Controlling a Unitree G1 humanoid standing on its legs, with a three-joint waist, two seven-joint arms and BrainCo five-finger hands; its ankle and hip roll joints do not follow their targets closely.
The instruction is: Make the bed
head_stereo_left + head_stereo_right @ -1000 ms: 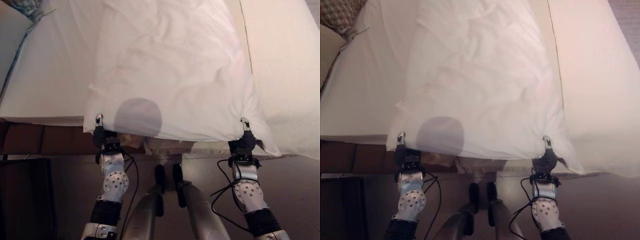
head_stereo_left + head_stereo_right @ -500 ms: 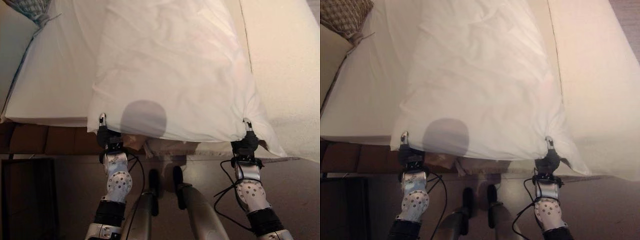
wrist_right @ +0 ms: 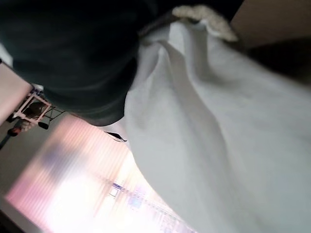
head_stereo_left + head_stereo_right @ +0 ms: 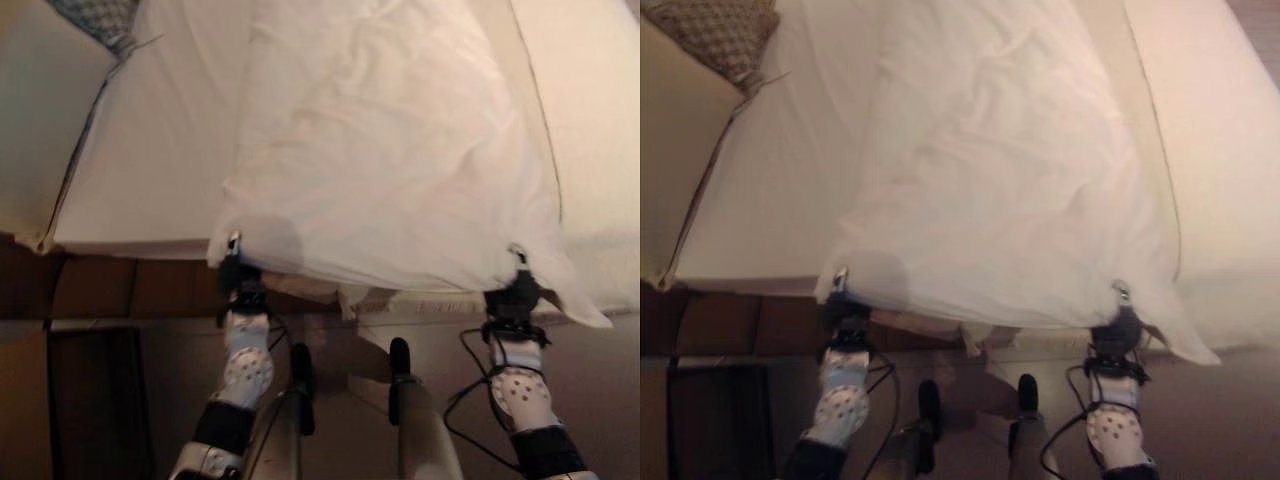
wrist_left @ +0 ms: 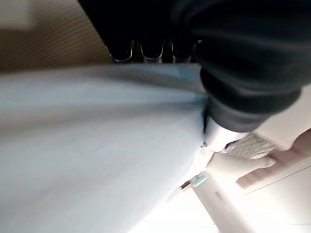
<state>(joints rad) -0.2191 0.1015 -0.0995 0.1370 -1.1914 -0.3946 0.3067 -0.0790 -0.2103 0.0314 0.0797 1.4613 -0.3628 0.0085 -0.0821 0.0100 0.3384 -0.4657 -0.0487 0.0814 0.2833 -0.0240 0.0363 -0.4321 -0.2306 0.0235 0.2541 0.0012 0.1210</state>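
Left hand (image 4: 233, 268) and right hand (image 4: 514, 290): dark ribbed covers, dark fingers with silver tips. Forearms silver-grey, dotted with small dark holes, black bands below, lower frame.

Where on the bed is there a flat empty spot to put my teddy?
Two spots look bare: the mattress strip between the patterned pillow and the white sheet, and the smooth cover right of the sheet. The near edge is busy: the left hand and right hand grip the sheet's corners.
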